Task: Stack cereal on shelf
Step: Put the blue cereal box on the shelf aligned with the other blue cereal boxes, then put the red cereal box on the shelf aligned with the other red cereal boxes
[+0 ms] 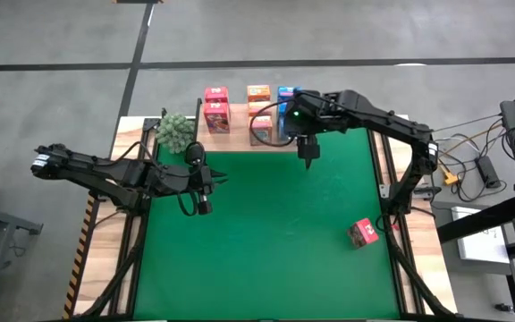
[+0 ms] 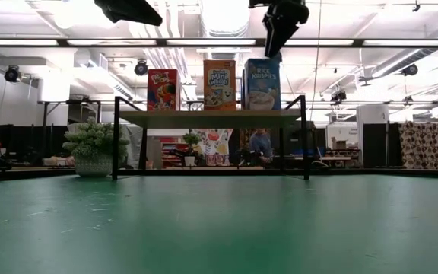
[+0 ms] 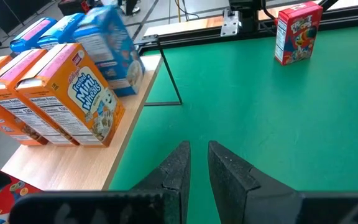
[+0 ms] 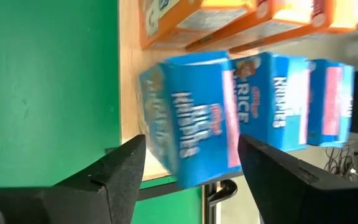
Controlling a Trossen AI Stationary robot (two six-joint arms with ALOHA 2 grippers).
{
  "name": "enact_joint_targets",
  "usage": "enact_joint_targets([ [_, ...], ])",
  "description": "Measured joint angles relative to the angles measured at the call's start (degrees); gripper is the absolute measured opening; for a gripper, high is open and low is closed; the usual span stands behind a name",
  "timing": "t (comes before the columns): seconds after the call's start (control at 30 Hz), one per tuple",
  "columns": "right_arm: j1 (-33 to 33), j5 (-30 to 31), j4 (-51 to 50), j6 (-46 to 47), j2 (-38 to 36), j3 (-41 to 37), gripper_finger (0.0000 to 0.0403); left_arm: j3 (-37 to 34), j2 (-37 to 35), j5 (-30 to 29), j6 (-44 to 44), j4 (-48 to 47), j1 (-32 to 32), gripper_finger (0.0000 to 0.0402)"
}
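The shelf (image 1: 240, 139) is a light wood board on black legs at the mat's far edge. On it stand pink-red (image 2: 163, 89), orange (image 2: 219, 84) and blue cereal boxes (image 2: 262, 84), in rows running back. My right gripper (image 4: 191, 142) is open and hangs just above the front blue box (image 4: 194, 124), a finger out to each side; this box looks blurred. One more pink-red box (image 1: 363, 233) stands on the mat near its right edge. My left gripper (image 3: 194, 158), shut and empty, hovers over the mat's left part (image 1: 200, 201).
A green potted plant (image 1: 175, 132) stands beside the shelf's left end. The green mat (image 1: 275, 233) lies open between the shelf and the lone box. Cables and gear (image 1: 481, 165) sit off the table's right side.
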Motion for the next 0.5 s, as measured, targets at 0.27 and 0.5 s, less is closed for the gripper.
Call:
enact_joint_targets([
  [0.27, 0.0, 0.0, -0.2, 1.5, 0.0, 3.2, 0.0247, 0.0, 0.0, 0.0, 0.0, 0.0, 0.0, 0.0039],
  [0.5, 0.0, 0.0, -4.2, 3.7, 0.0, 7.5, 0.0213, 0.0, 0.0, 0.0, 0.0, 0.0, 0.0, 0.0039],
])
